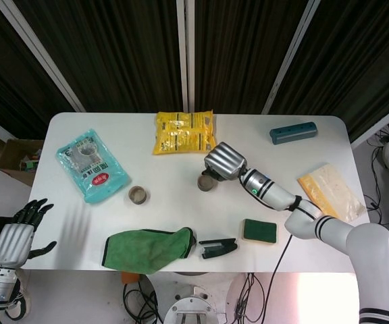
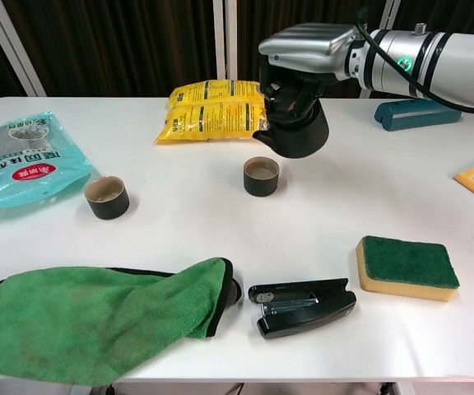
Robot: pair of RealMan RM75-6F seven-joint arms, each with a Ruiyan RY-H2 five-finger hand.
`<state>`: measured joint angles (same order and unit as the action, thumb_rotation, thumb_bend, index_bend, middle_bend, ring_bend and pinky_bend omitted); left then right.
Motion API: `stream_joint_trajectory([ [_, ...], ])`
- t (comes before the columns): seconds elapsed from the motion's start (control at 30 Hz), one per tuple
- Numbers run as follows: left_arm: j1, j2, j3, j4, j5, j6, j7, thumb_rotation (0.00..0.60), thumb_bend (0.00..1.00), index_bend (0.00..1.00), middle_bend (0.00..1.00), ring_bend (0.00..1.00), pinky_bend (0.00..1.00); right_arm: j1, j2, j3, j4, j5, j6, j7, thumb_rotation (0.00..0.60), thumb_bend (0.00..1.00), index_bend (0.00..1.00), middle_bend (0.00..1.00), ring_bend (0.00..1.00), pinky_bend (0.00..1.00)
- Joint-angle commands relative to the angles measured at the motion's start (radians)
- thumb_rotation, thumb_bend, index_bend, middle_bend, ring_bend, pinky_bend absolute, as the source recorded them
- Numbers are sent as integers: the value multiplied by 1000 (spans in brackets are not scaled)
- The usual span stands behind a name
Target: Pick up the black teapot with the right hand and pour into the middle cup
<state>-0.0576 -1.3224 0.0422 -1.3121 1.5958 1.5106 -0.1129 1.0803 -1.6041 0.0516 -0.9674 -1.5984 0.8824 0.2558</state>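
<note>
My right hand grips the black teapot, holding it nearly upright in the air just right of and above the middle cup. The spout points left toward the cup, and no stream shows. That dark cup holds liquid. A second dark cup stands to the left. In the head view the teapot is mostly hidden under the hand. My left hand hangs off the table's left edge, fingers spread, holding nothing.
A yellow bag lies behind the cups, a teal bag at far left. A green cloth, black stapler and green-yellow sponge line the front. A teal case and a yellow packet lie at right.
</note>
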Motion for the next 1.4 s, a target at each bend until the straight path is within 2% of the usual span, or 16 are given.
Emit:
stream_joint_trajectory([
  [0.03,0,0,0,0,0,0,0,600,129,173,88,73,217,-10,8,16,-9,10,23,29,600,324,1000,1000,982,766],
  [0.37,-4,2,0,-9,4,-2,9,600,129,173,87,73,217,-71,70,29,-64,33,95,105,600,323,1000,1000,983,766],
  [0.77,-18,-7,2,-18,15,-15,24,600,129,173,88,73,218,-215,153,-25,-118,40,182,157,600,322,1000,1000,984,766],
  [1.07,-20,-8,6,-22,16,-19,32,600,129,173,88,73,217,-302,120,-66,-49,38,206,226,600,321,1000,1000,984,766],
  [1.4,-20,-3,6,-30,11,-23,43,600,129,173,88,73,217,-344,26,-93,96,3,224,284,600,323,1000,1000,984,766],
])
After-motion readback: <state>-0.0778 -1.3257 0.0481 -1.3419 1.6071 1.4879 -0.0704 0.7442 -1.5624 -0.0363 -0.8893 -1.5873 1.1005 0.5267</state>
